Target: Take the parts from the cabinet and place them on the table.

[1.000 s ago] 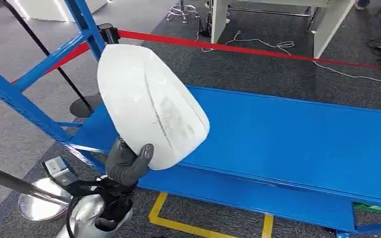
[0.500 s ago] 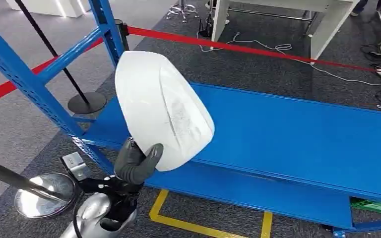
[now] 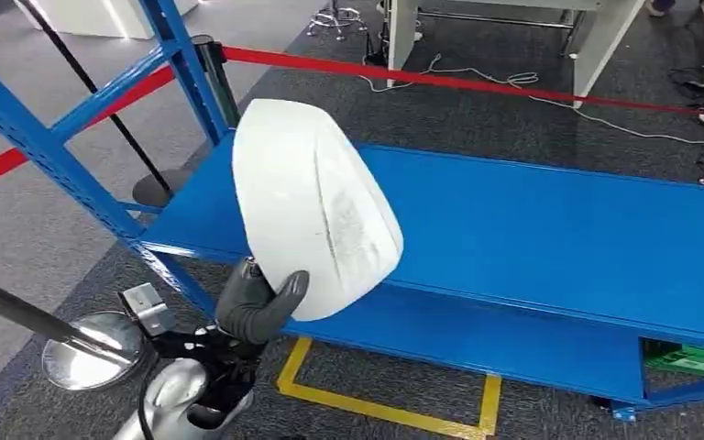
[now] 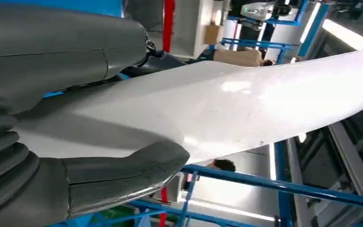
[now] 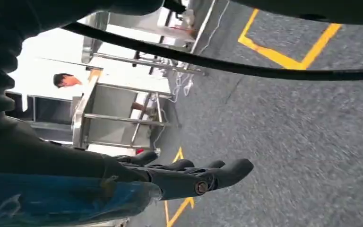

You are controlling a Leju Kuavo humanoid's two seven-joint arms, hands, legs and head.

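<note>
Our left hand [image 3: 255, 307] gripped the big white part [image 3: 312, 206] above the blue shelf's [image 3: 550, 229] edge at nine o'clock. Our right hand [image 5: 189, 176] hung with straight, empty fingers over grey floor [image 5: 302, 142].

You're looking down at dark grey carpet [image 3: 513, 119] marked with yellow floor tape [image 3: 380, 408]. A red barrier belt [image 3: 477, 81] runs across it from a black stanchion [image 3: 216, 73], and a white cable [image 3: 605, 124] trails beside the belt. Behind it stand the legs of a white table [image 3: 596, 41]. A chrome stanchion base [image 3: 87, 353] sits at your lower left
</note>
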